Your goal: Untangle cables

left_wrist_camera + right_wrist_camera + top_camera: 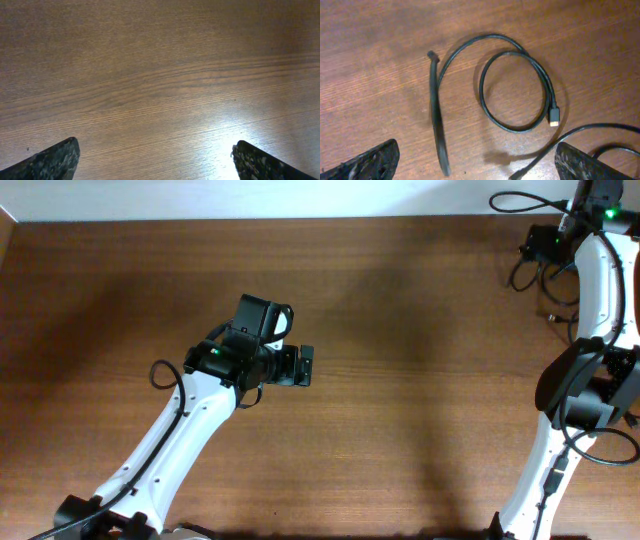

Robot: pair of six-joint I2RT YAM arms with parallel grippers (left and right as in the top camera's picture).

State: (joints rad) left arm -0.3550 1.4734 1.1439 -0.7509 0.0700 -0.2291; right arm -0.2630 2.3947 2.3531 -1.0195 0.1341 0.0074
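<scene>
In the right wrist view a thin black cable (490, 107) lies on the wooden table in one small loop. Its metallic plug end (554, 118) rests at the loop's right, and its other end (432, 55) is at the upper left. A second thin black cord (570, 134) crosses the lower right corner. My right gripper (477, 150) is open and empty well above them. In the overhead view it (545, 248) is at the far right, with cords (556, 298) beside it. My left gripper (155, 147) is open and empty over bare wood, mid-table (304, 366).
The wooden table (400, 400) ends at a white wall at the back. The right arm's white links (598, 290) and thicker black wires (600, 445) fill the right edge. The left arm (180, 430) reaches in from the bottom left.
</scene>
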